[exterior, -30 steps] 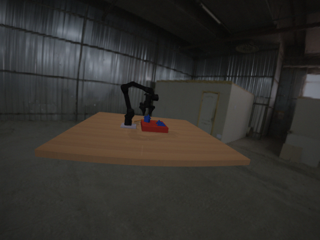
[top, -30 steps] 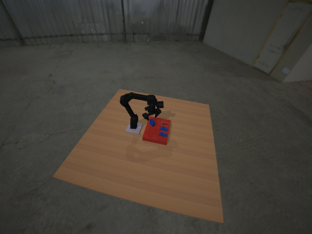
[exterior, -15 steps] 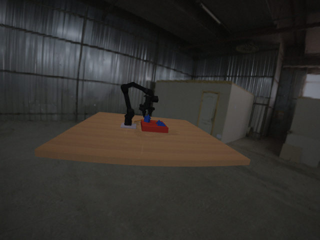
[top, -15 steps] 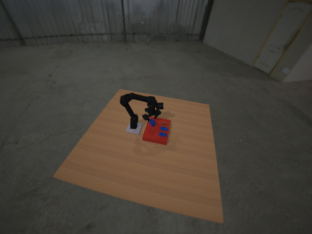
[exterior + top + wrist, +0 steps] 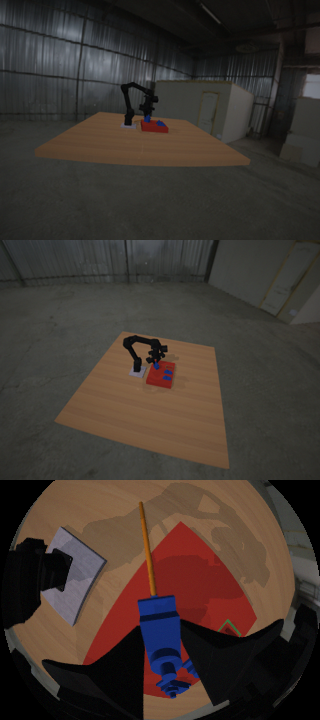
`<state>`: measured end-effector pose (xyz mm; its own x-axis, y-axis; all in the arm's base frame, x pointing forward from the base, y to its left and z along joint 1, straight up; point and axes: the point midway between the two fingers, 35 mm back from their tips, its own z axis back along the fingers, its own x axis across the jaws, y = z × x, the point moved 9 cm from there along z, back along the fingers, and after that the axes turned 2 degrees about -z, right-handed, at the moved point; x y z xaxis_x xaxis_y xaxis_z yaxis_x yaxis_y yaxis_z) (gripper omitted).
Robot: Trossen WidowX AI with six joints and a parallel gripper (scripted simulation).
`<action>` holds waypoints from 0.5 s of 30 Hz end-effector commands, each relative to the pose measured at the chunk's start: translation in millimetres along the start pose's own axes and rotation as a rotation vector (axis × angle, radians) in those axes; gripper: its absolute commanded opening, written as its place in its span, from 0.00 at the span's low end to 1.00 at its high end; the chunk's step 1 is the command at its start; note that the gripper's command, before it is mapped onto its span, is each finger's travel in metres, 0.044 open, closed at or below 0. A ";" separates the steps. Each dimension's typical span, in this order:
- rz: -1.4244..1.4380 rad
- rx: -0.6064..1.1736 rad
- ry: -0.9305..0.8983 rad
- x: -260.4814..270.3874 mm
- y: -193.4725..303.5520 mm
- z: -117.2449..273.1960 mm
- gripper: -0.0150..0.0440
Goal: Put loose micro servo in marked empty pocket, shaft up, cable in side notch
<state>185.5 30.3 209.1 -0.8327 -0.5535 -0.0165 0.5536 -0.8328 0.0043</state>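
The loose blue micro servo (image 5: 156, 366) (image 5: 147, 119) (image 5: 159, 622) is at the left part of the red deck (image 5: 155, 378) (image 5: 154, 128) (image 5: 185, 542). Its output-shaft end faces the bottom of the wrist view, and its orange cable (image 5: 146, 545) runs past the deck's edge. My gripper (image 5: 156, 362) (image 5: 147, 115) (image 5: 160, 627) points down and is shut on the servo, with a black finger against each side. Any gap under the servo is too small to tell. The marked pocket outline (image 5: 169, 365) (image 5: 228, 621) is to the right, partly hidden by a finger in the wrist view.
Two seated blue servos (image 5: 168, 372) (image 5: 166, 377) are on the deck beside the marked pocket; they show beyond the held servo in the wrist view. The arm's pale base plate (image 5: 132, 373) (image 5: 122, 126) (image 5: 75, 607) lies left of the deck on the wooden table (image 5: 144, 415) (image 5: 116, 144).
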 end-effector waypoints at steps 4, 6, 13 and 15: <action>0.004 0.004 -0.002 -0.5 0.4 11.5 0.25; 0.004 0.004 -0.002 0.6 -0.1 18.6 0.25; 0.004 0.004 -0.002 4.4 -1.9 29.0 0.25; 0.004 0.004 -0.002 5.0 -2.2 29.0 0.25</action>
<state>181.2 29.6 231.8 -0.8326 -0.5538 -0.0037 0.5538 -0.8326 -0.0015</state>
